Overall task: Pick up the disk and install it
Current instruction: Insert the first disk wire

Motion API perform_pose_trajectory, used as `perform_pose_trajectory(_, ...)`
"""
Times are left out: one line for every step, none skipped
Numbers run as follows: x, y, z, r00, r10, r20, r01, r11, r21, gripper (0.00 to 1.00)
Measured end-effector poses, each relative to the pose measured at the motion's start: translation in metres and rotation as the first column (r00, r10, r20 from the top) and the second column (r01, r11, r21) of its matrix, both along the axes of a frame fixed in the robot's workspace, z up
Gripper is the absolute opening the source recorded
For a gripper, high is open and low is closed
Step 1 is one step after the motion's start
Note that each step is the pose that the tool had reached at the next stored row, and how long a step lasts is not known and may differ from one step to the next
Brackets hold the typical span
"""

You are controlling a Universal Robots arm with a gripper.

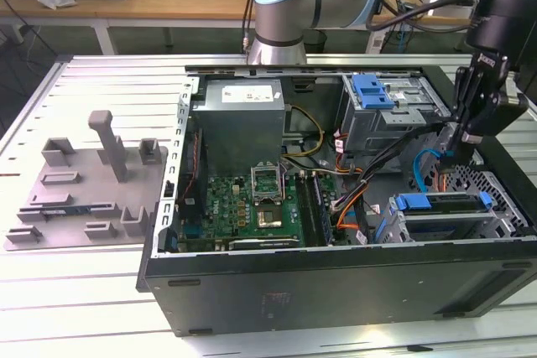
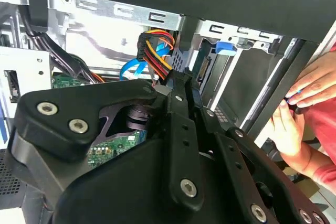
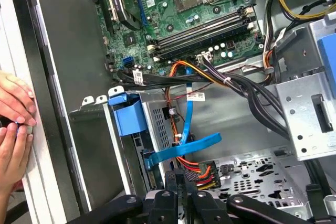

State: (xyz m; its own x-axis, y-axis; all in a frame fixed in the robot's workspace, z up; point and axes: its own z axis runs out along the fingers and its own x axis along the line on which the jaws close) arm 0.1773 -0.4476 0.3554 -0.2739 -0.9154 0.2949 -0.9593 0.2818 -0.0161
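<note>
- black pincer (image 3: 177, 176) linkage lies closest in both wrist views; its fingers are drawn nearly together, with something thin between them.
- both wrist views show a person's hands (image 3: 14, 109) beside the computer case (image 1: 336, 278).
- the exterior view shows the table (image 1: 101, 299) carrying the case, with a grey fixture plate (image 1: 84, 199) at the exterior view's left.
- the open case holds the motherboard (image 1: 252, 207), power supply (image 1: 239, 119) and upper drive cage (image 1: 394, 119).
- the disk (image 1: 449, 201) sits in the lower drive cage (image 1: 445, 225), at the exterior view's right.
- the arm (image 1: 285, 6) reaches over the case; the pincer points down inside it, just above the disk, near a blue flat cable (image 3: 184, 148).
</note>
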Motion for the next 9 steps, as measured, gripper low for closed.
perform_pose_trajectory(-0.0003,-0.001,0.0001,1.0,0.0,0.0008,0.0,1.0,0.0024,0.17)
perform_pose_trajectory(-0.0006,-0.0019,0.0002,1.0,0.001,0.0017,-0.001,1.0,0.005,0.17)
perform_pose_trajectory(-0.0009,-0.0027,0.0003,1.0,0.001,0.0023,-0.001,1.0,0.007,0.17)
perform_pose_trajectory(-0.0014,-0.0039,0.0005,1.0,0.001,0.0033,-0.001,0.9999,0.0101,0.17)
perform_pose_trajectory(-0.0017,-0.005,0.0008,1.0,0.001,0.004,-0.001,0.9999,0.0127,0.17)
perform_pose_trajectory(-0.0021,-0.0068,0.0016,1.0,0.002,0.0054,-0.002,0.9998,0.0177,0.17)
perform_pose_trajectory(-0.0023,-0.0081,0.0027,1.0,0.003,0.0063,-0.003,0.9998,0.0213,0.17)
perform_pose_trajectory(-0.0027,-0.0089,0.0033,1.0,0.005,0.007,-0.005,0.9997,0.0228,0.17)
perform_pose_trajectory(-0.003,-0.0098,0.0036,0.9999,0.007,0.0075,-0.007,0.9997,0.0238,0.17)
